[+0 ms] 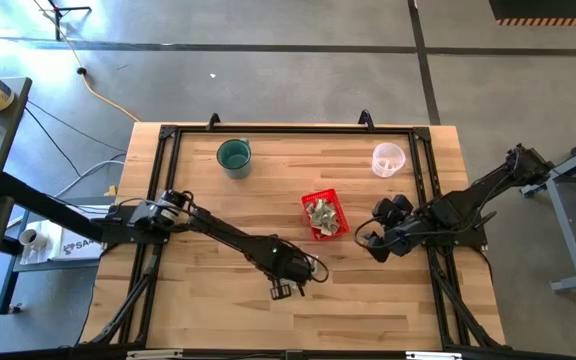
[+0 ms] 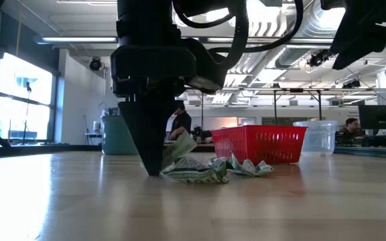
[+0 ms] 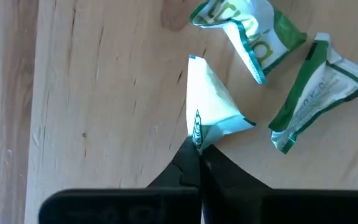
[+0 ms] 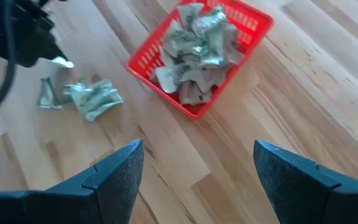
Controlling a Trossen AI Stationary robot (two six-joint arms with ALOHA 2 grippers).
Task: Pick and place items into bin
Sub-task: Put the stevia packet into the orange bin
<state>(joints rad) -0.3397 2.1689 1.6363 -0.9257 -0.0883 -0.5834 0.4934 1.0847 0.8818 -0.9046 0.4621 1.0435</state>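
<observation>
The high view looks straight down on the whole pale wooden tabletop. The low view sits at its surface, facing the room. Both wrist views look down from close by (the left closest), perhaps sharing the loose crumpled green-and-white wrappers beside the small red perforated plastic basket.

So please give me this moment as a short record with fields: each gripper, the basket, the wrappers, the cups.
left gripper: down at the table, jaws shut on one wrapper
right gripper: above the table beside the red basket, jaws open, holding nothing
red basket: already holds a heap of wrappers
loose wrappers: two on the table next to the left gripper
green cup: far side of the table
clear cup: far side, nearer the right arm
</observation>
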